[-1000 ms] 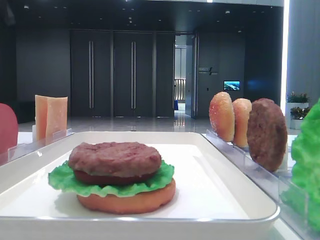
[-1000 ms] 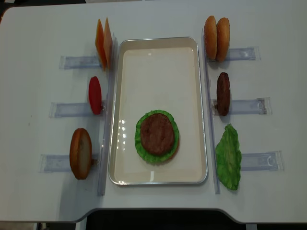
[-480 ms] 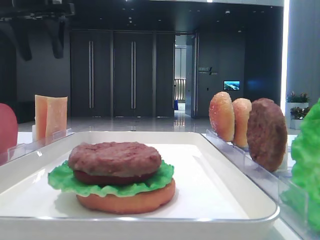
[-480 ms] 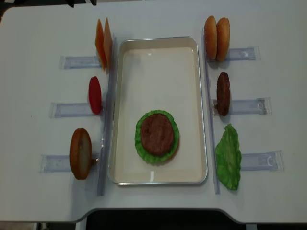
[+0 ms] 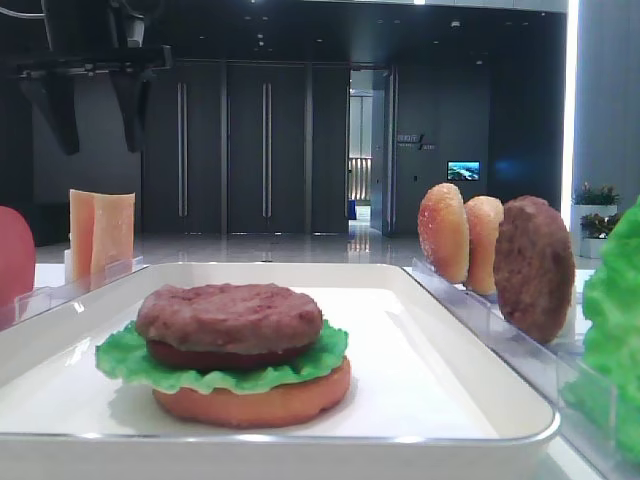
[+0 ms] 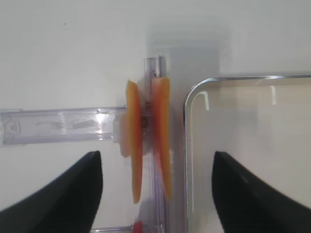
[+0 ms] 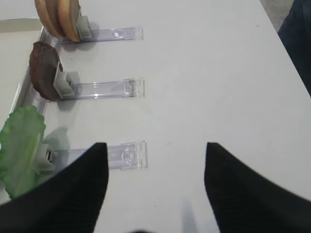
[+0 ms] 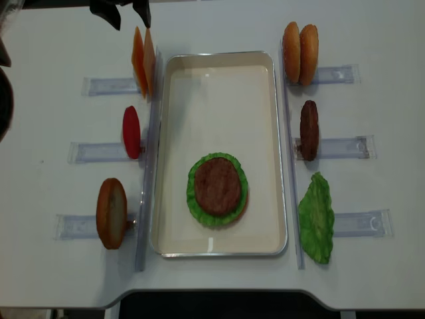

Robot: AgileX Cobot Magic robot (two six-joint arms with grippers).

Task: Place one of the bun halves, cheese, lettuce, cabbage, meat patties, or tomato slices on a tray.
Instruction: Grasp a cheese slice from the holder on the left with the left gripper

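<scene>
The two thin, flat, pale orange-tan square cheese slices (image 6: 163, 145) stand upright on edge, side by side, in the end of a clear plastic rack (image 6: 58, 126) just outside the far left corner of the large white rectangular tray (image 6: 185, 145). They look light, thin and probably bendable, with smooth faces that may slip, so the best hold is likely a pinch across the flat faces of one slice near its top edge, lifting straight up out of the slot. The left tool (image 6: 155, 189) hangs directly above them, released and spread wide, holding nothing. The right tool (image 7: 155, 179) hovers spread apart and empty over the white counter (image 7: 218, 73).
</scene>
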